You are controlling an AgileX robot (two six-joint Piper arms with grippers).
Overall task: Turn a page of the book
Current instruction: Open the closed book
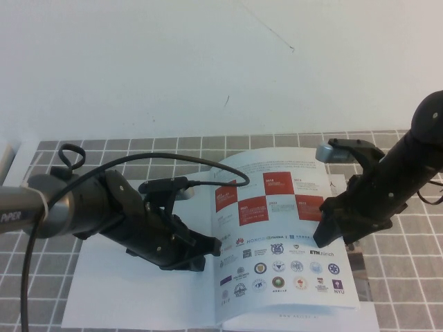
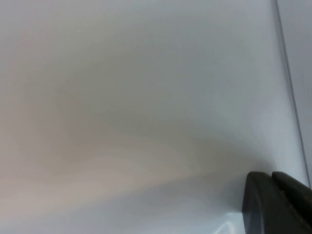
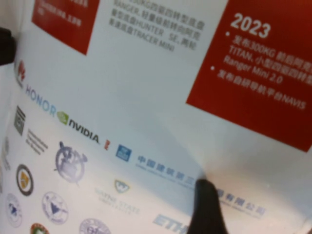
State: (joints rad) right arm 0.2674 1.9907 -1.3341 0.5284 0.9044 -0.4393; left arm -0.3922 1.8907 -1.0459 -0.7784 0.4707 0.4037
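Glossy white, your book (image 1: 208,277) lies open on the grey tiled table (image 1: 408,290), its blank sheet (image 1: 131,290) on the left and the page (image 1: 277,235) with red-and-white squares and rows of logos on the right. Your left claw (image 1: 211,247) sits low over the blank sheet near the spine, its tips just beside the page's inner edge; from the left wrist view the dark fingers (image 2: 273,202) look pressed together against white paper. Your right claw (image 1: 325,232) hangs over the page's right part, near the logos. One dark fingertip (image 3: 207,207) meets the page by the printed logos, and the claw is spread wide, gripping nothing you can see
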